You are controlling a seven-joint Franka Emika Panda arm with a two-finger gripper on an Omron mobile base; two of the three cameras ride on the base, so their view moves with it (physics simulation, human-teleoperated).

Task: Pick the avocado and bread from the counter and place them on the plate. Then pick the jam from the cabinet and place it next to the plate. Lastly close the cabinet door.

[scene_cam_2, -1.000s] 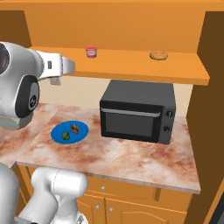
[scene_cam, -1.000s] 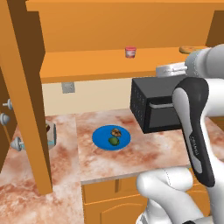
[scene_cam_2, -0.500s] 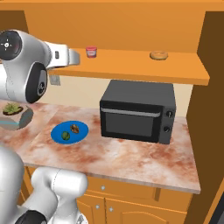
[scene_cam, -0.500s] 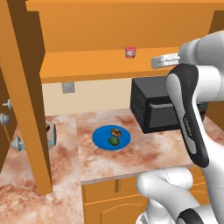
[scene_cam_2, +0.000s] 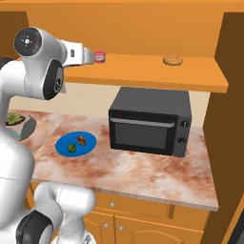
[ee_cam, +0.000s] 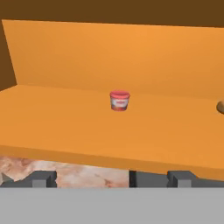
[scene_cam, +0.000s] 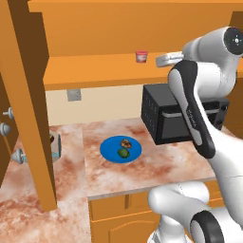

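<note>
The bright blue plate (scene_cam: 110, 151) (scene_cam_2: 62, 143) lies on the marbled counter (scene_cam: 161, 168) and carries the dark green avocado (scene_cam: 123, 153) (scene_cam_2: 71, 147) and the speckled brown bread (scene_cam: 126, 143) (scene_cam_2: 82, 140). Up on the shelf of the orange wall cabinet (scene_cam: 95, 71) stands the pinkish-red jam (scene_cam: 141, 56) (scene_cam_2: 99, 56) (ee_cam: 119, 100). My gripper (scene_cam: 163, 59) (scene_cam_2: 88, 56) (ee_cam: 112, 178) hovers open at shelf height, just in front of the shelf edge, pointing at the jar with a gap between them. The tall cabinet door (scene_cam: 23, 95) stands swung open at the left.
A black microwave (scene_cam: 175, 116) (scene_cam_2: 150, 120) sits on the counter right of the plate, under the shelf. A pale doughnut-shaped roll (scene_cam_2: 172, 60) (ee_cam: 221, 106) lies on the shelf right of the jam. A potted plant (scene_cam: 54, 144) stands behind the open door.
The arm has lifted the open hand slightly up and toward the jam, to the shelf's front edge. Plate, avocado, bread and jar have not moved.
</note>
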